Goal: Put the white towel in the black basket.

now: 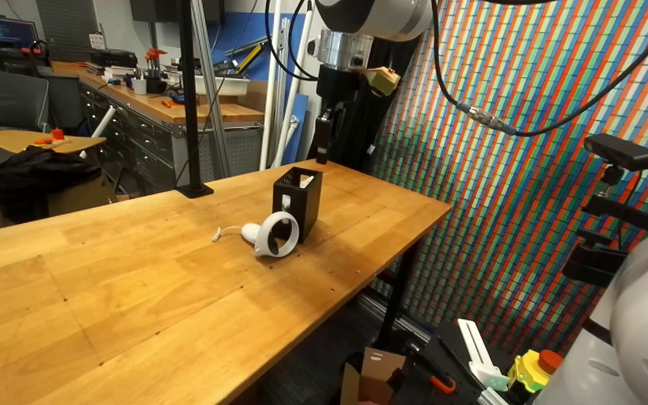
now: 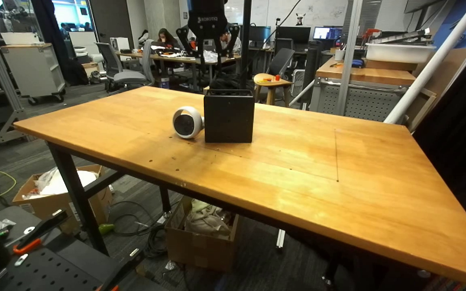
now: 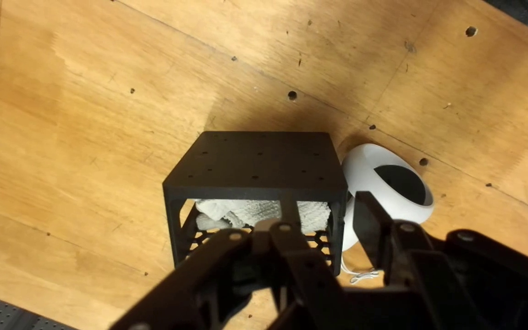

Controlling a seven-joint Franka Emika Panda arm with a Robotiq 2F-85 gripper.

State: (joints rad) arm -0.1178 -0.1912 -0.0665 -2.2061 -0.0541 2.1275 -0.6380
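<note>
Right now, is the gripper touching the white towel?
Apart: in an exterior view, the gripper ends above the black basket with a gap between; the wrist view shows the white towel inside.

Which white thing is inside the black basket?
The white towel: the wrist view shows it through the open top of the black basket. The white ringed controller is outside, on the table.

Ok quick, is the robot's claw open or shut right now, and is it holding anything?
Gripper: open, holding nothing; the towel lies in the basket.
</note>
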